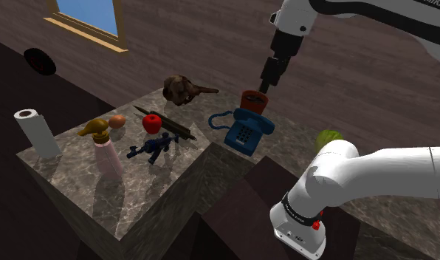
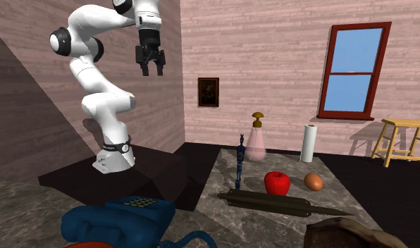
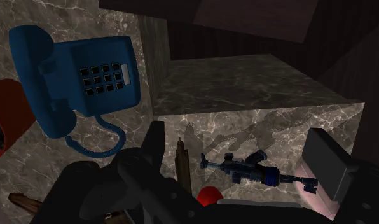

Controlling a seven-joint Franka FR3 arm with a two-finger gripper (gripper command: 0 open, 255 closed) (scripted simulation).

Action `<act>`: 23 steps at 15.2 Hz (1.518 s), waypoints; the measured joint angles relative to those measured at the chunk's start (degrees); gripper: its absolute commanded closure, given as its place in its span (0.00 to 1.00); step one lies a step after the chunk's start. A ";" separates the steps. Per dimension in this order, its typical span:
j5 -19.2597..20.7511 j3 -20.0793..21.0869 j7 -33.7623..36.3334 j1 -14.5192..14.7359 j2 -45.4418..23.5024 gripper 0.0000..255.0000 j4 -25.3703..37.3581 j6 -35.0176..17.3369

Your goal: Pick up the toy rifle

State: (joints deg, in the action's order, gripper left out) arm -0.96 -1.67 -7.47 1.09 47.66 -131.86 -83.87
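One target: toy rifle [image 1: 153, 146] — dark blue, standing upright on the desk [image 1: 137, 193], close to the desk's front edge in the shoulder view.
Neighbours: pink bottle [image 1: 106, 154] near it on the shoulder view's left; red apple [image 1: 152, 122] and rolling pin [image 1: 178, 130] just behind it, apart from it as far as we can tell.
Pincer: the pincer [image 2: 151, 72] hangs high with its fingers spread and nothing between them. In the shoulder view we see it over the blue telephone [image 1: 246, 130] and the red-brown pot [image 1: 254, 98], well apart from the toy rifle.
Wrist view: the toy rifle [image 3: 252, 170] shows between the two fingers but far below them, untouched.
Step, as we judge it: the reach is barely begun, with the whole descent and grasp left to do.
Risk 1: the rifle is thin. Fingers closing too high would miss it, and too low they would strike the desk.
Risk 2: apple and rolling pin sit near — a spread finger coming down on that side could set the apple rolling or shove the pin.
Risk 3: the bottle is tall on a narrow base, so a sideways sweep would tip it.
Risk 4: the rifle is near the edge, so a push instead of a pinch could slide it off.
Risk 5: the shape is uneven, and a grip far from the middle would likely let it swing or slip on the lift.
Risk 6: a low path across could clip the telephone.
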 measured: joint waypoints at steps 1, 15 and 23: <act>0.00 0.00 0.00 0.00 0.00 0.00 0.00 0.00; -11.76 18.15 31.70 -3.15 -8.44 0.00 -9.68 -20.55; -12.80 29.34 51.62 -7.65 -23.73 0.00 -6.35 -34.36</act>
State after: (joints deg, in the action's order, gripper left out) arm -13.76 27.67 44.15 -6.57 23.92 -138.21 -118.23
